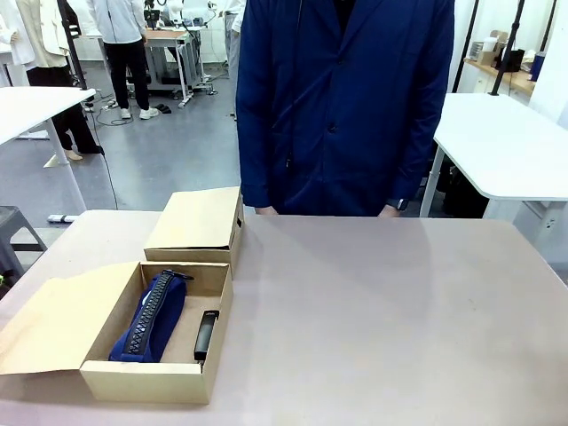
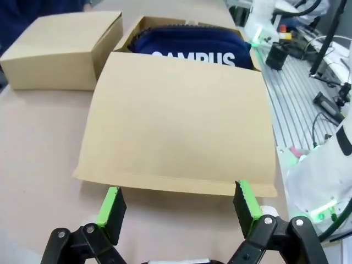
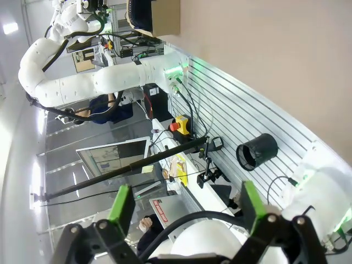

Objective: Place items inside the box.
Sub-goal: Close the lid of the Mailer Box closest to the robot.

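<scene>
Open tan cardboard box (image 1: 133, 377) at the near left of the table (image 1: 382, 311), flap lid (image 1: 53, 324) folded out flat to its left; inside, navy pencil case (image 1: 151, 318) lying lengthwise, zipper up, with a black stapler (image 1: 206, 335) just beside it along the right wall. Smaller closed cardboard box (image 1: 197, 220) right behind, person's blue coat (image 1: 346, 98) at the far edge. Left gripper (image 2: 179, 206) spread wide, empty, just short of the flap's free edge; right gripper (image 3: 184, 209) spread wide too, gripping nothing, off the table.
</scene>
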Tool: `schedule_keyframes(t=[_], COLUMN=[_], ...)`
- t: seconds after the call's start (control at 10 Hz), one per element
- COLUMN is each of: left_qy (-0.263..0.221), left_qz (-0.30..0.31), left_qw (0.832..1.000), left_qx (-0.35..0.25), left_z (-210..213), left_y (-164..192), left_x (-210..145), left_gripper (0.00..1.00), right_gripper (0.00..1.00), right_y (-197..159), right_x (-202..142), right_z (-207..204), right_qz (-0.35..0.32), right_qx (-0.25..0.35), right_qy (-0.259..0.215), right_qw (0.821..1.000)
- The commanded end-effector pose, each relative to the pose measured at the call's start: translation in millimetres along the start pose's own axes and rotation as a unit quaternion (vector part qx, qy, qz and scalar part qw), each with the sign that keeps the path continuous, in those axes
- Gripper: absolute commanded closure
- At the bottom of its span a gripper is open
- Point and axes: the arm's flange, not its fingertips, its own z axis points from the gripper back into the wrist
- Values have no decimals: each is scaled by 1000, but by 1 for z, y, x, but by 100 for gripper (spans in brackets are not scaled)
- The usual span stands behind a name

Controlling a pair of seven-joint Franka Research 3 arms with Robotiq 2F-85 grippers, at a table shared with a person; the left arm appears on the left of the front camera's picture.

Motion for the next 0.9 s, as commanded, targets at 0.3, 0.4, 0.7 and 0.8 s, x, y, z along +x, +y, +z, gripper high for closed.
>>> schedule_keyframes(t=[0.3,0.4,0.7,0.8], left_qy=[42,59,107,118], left_qz=[-12,-9,0,-4], left_qw=[999,998,994,993], left_qx=[-23,-27,-12,-22], left_z=[-1,-3,-6,-8], left_y=[10,12,12,11], left_x=[-24,-30,-44,-47], left_gripper=[0,0,0,0], right_gripper=[0,0,0,0], right_y=[1,1,1,1], right_x=[-1,-1,-1,-1], right_z=[0,0,0,0], right_qz=[10,10,10,10], right_qx=[8,8,8,8], right_qy=[-1,-1,-1,-1], right_qw=[1000,1000,1000,1000])
